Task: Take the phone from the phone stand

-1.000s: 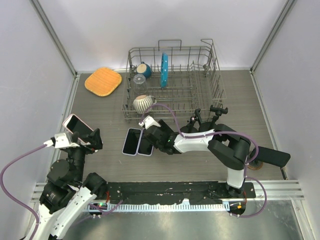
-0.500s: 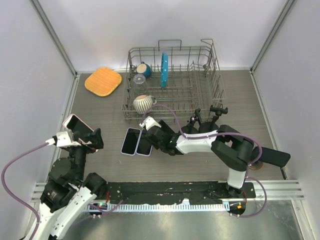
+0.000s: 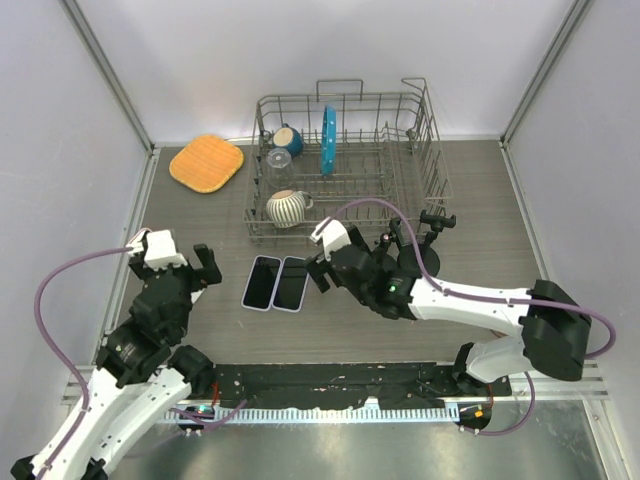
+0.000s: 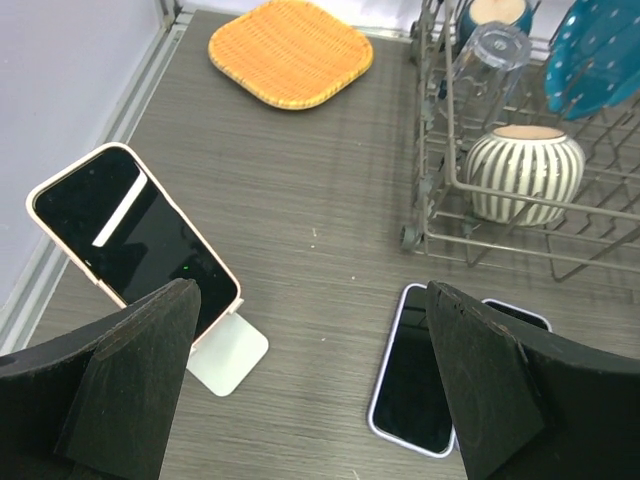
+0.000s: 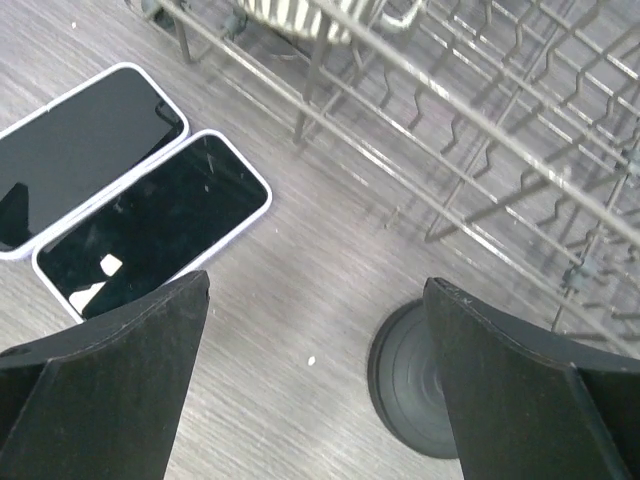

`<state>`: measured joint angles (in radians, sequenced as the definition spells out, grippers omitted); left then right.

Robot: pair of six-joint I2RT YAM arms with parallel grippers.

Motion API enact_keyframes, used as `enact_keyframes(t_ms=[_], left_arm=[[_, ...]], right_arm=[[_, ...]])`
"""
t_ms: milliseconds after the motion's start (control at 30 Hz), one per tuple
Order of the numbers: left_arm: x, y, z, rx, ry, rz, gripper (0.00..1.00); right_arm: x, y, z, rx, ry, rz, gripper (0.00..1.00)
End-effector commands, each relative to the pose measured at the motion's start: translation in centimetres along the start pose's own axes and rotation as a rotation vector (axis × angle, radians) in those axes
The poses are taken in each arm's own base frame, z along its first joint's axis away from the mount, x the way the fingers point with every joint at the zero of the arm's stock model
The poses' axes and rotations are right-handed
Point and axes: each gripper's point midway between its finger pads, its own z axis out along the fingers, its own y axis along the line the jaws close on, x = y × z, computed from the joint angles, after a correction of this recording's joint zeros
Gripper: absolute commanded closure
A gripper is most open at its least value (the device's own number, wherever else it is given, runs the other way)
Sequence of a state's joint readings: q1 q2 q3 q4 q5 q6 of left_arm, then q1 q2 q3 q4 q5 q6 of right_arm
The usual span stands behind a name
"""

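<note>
The right hand (image 5: 317, 282) has drawn back from the left flat phone (image 3: 262, 283) and right flat phone (image 3: 291, 284). The left hand (image 4: 312, 295) has swung forward above the stand (image 4: 228, 358). Both hands are released and empty. The pink-cased phone (image 4: 130, 235), its screen dark, leans tilted in the white stand near the bench's (image 4: 300, 170) left edge. Three phones, one white stand.
</note>
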<state>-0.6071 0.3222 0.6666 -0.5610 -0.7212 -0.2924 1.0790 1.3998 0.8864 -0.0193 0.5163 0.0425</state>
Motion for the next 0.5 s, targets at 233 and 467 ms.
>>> enact_keyframes(t_ms=[233, 467], left_arm=[[-0.9, 2.0, 3.1, -0.347, 0.085, 0.098, 0.00], [-0.9, 5.7, 5.5, -0.561, 0.118, 0.024, 0.00]], right_arm=[[1.3, 0.6, -0.9, -0.072, -0.155, 0.090, 0.02], [3.1, -1.6, -0.5, 0.055, -0.177, 0.093, 0.05]])
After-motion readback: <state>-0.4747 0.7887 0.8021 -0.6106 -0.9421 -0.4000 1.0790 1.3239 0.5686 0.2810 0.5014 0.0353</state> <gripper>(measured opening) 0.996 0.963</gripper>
